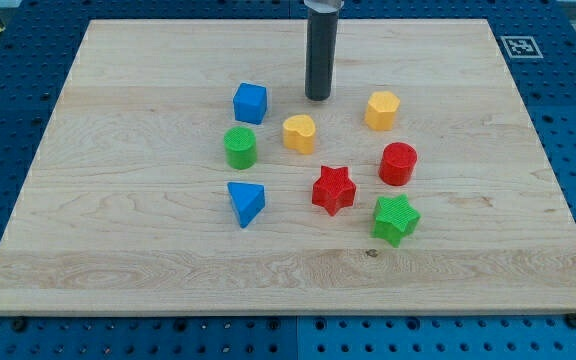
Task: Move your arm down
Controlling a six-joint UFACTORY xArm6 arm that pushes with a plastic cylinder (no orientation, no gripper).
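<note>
In the camera view, my tip [318, 98] rests on the wooden desk [118, 270] in the upper middle of the frame, touching no block. There is no claw on this arm, only the dark rod, so nothing is pinched. The blue cube [250, 102] sits just left of the tip, the yellow heart [299, 133] just below it, and the yellow hexagon [381, 110] to its right. Lower lie the green cylinder [239, 147], red cylinder [398, 164], blue triangle [246, 202], red star [333, 189] and green star [396, 219].
</note>
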